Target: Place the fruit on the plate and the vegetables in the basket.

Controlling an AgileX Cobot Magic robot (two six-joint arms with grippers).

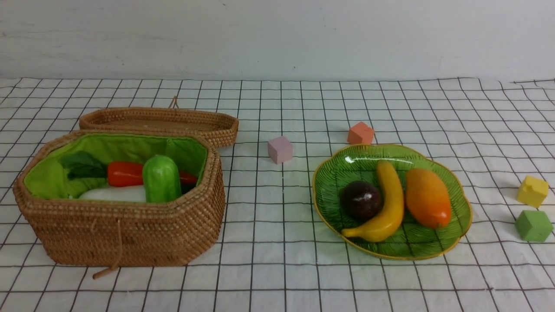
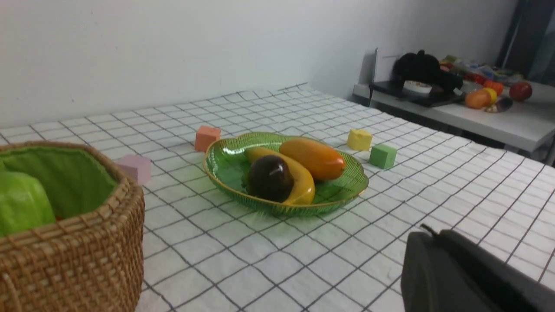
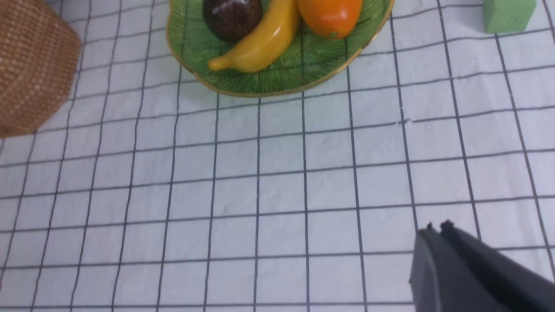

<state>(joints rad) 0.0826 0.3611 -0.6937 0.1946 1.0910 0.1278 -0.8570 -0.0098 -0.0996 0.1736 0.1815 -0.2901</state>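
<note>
On the green plate (image 1: pixel 459 208) lie a yellow banana (image 1: pixel 390 203), a dark purple mangosteen (image 1: pixel 360 200) and an orange mango (image 1: pixel 427 198). The wicker basket (image 1: pixel 130 234) with green lining holds an orange carrot (image 1: pixel 125 173), a white radish (image 1: pixel 113 194) and a green gourd (image 1: pixel 161 179). Neither arm shows in the front view. My left gripper (image 2: pixel 431 232) is shut and empty, over the cloth near the plate (image 2: pixel 225 169). My right gripper (image 3: pixel 435 227) is shut and empty too, well short of the plate (image 3: pixel 277 82).
The flat wicker lid (image 1: pixel 160 122) lies behind the basket. Small cubes stand about: pink (image 1: pixel 280 149), orange (image 1: pixel 360 133), yellow (image 1: pixel 532 191) and green (image 1: pixel 533 225). A side table with clutter (image 2: pixel 455 86) stands beyond the checked cloth.
</note>
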